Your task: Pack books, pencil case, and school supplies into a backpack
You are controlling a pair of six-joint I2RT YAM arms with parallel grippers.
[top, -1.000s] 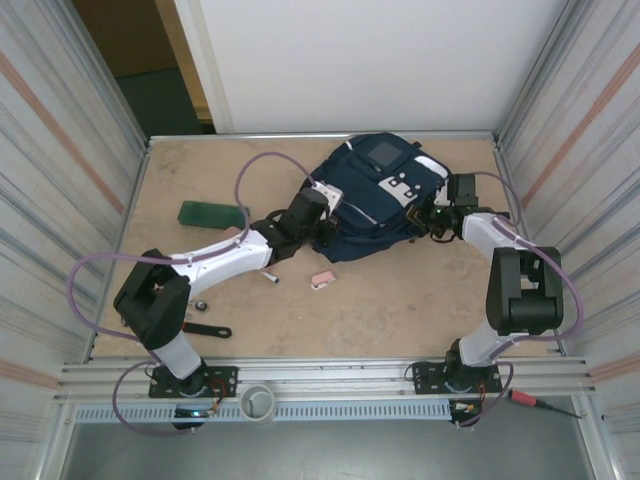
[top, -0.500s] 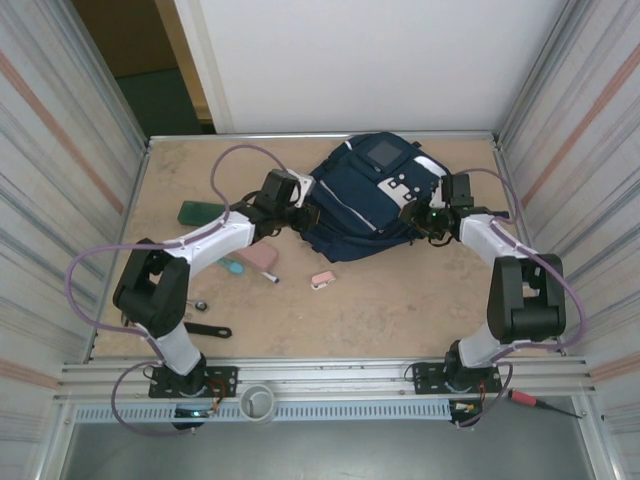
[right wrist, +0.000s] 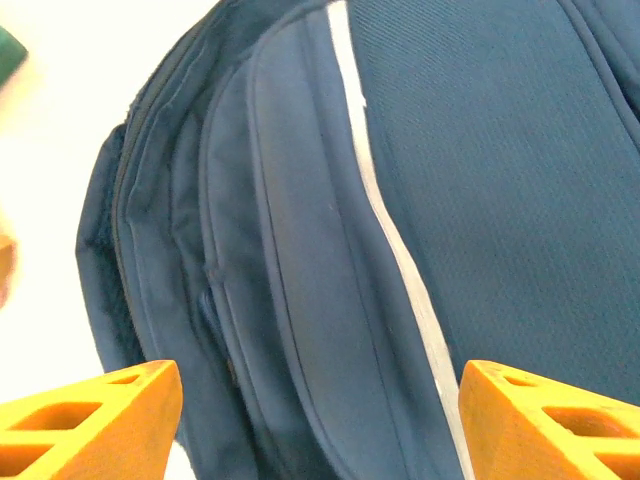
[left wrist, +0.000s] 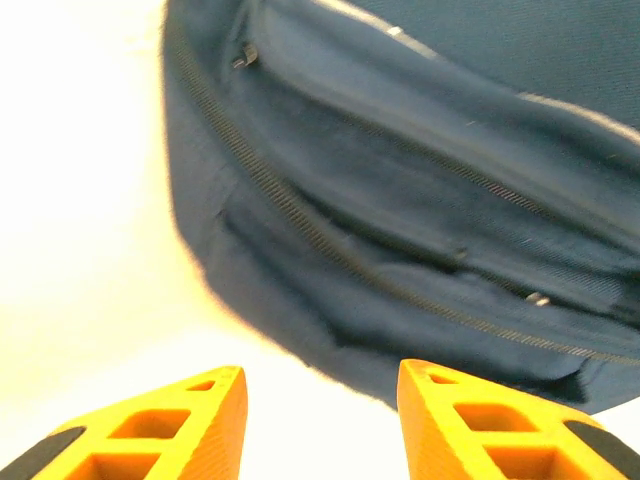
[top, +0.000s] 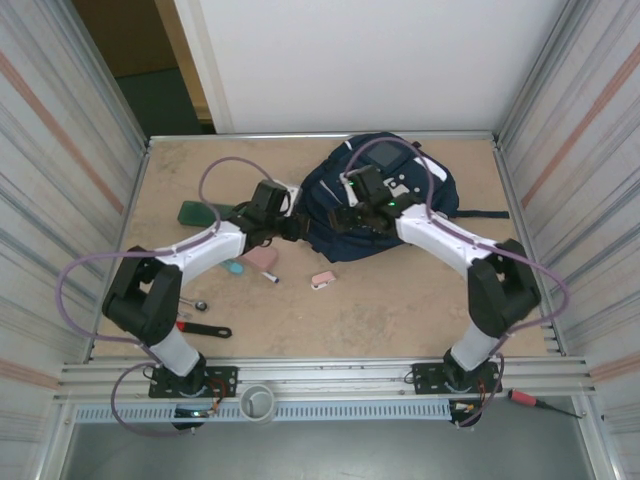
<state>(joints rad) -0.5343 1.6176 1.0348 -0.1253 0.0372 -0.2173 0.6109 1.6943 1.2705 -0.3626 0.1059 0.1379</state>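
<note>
Nearest to the arm bases we see a flat black spanner (top: pixel 208 329) on the tabletop (top: pixel 400 300), well apart from the large navy blue fabric backpack (top: pixel 400 190), on its near left. A tiny pink eraser (top: pixel 322 279) lies just in front of the backpack's near edge. A small white marker (top: pixel 270 278) lies a little more to the near left of the backpack. The pale pink oblong pencil case (top: pixel 262 257) and a small teal piece (top: pixel 233 267) lie near the backpack's left side, partly under the left arm.

The left pincer (top: pixel 293 228) is at the left edge of the backpack. In the left wrist view its orange fingers (left wrist: pixel 190 420) stand moderately apart with nothing between them, and a zipped side of the backpack is just ahead. The right pincer (top: pixel 347 217) hangs over the left part of the backpack. In the right wrist view its fingers (right wrist: pixel 100 410) are spread wide and empty above a thin white stripe (right wrist: pixel 390 250).

A flat dark green rectangular book (top: pixel 192 211) lies further left of the backpack. The backpack lies flat at the far side of the tabletop.
</note>
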